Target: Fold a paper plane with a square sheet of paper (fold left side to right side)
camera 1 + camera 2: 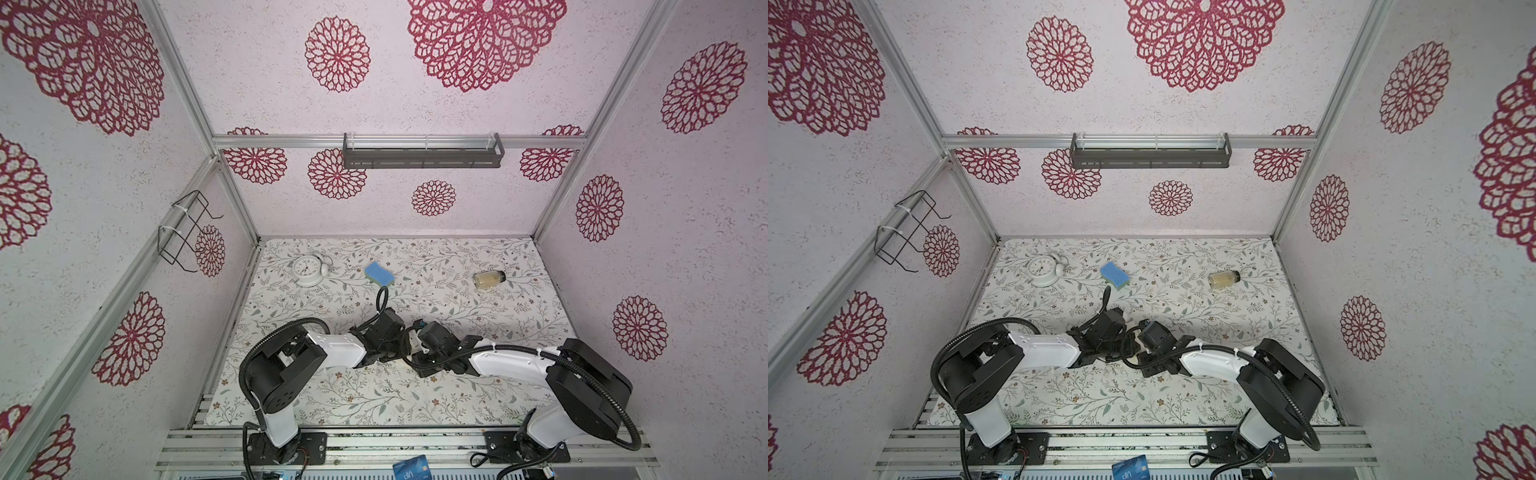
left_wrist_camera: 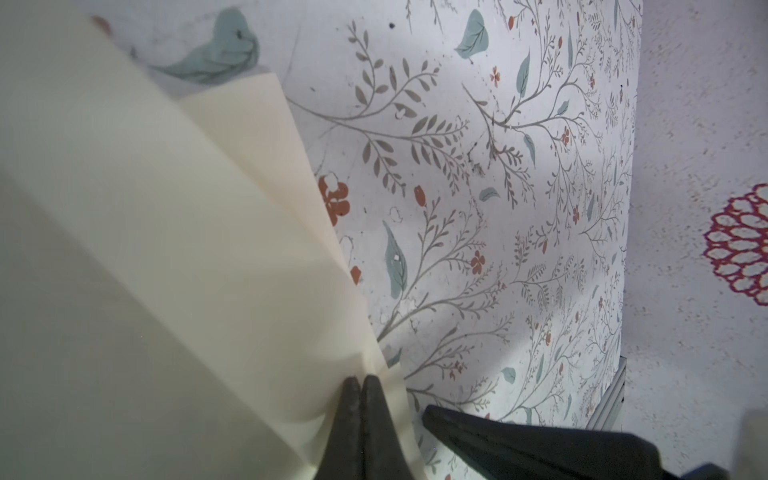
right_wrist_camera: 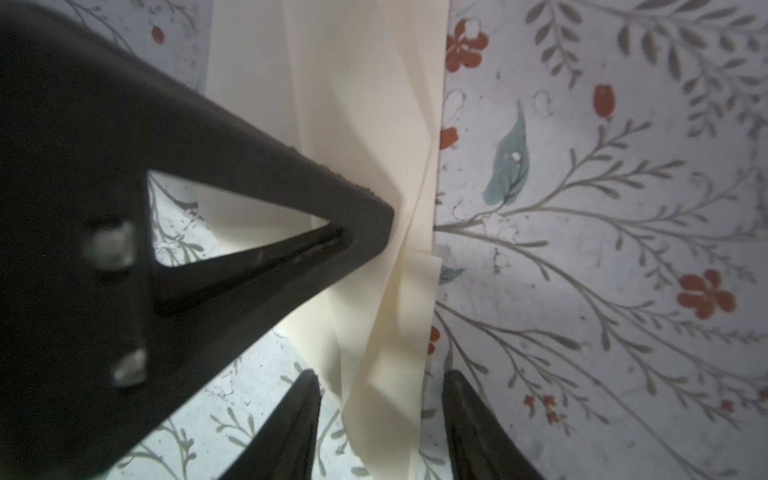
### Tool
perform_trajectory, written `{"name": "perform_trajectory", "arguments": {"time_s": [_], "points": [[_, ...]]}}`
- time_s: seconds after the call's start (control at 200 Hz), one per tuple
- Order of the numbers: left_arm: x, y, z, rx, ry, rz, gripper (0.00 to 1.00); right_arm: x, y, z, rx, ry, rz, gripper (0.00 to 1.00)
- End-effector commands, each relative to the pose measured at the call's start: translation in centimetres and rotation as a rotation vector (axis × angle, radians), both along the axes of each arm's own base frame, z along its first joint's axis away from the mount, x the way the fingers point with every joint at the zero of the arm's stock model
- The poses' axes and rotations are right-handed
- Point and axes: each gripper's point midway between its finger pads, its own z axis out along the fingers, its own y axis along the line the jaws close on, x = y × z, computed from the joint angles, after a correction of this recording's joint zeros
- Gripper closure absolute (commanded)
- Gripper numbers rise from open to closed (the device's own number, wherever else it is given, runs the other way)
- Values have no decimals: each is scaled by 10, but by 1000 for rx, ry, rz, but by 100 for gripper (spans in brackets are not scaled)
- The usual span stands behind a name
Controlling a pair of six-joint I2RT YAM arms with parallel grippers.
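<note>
paper plane (image 2: pixel 166 249), creased cream layers fanned over the floral mat (image 2: pixel 498 208), toward the arm bases from the blue sponge (image 1: pixel 379 274). pinched at one edge by the left gripper (image 2: pixel 360 382), jaws together. straddled by the right gripper (image 3: pixel 382 395), fingers apart, not clamping. clock (image 1: pixel 308 270) left of the sponge, jar (image 1: pixel 489 279) right.

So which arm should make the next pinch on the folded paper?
Right. The right gripper is open with the folded paper between its fingers, so it probably only needs to close. The left gripper is shut on the paper, busy holding it.
</note>
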Motion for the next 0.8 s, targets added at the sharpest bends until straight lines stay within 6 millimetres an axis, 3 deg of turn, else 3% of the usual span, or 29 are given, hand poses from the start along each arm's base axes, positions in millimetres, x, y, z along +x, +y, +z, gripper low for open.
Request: {"name": "perform_trajectory", "arguments": {"time_s": [0.0, 0.37, 0.796], "points": [[9, -5, 6, -13, -15, 19, 100, -8, -19, -20, -131, 14, 4, 52], [12, -4, 11, -21, -16, 22, 100, -11, -21, -25, -121, 18, -12, 71], [20, 7, 32, -28, -55, 27, 100, -13, -15, -24, -34, 70, -22, 79]]}}
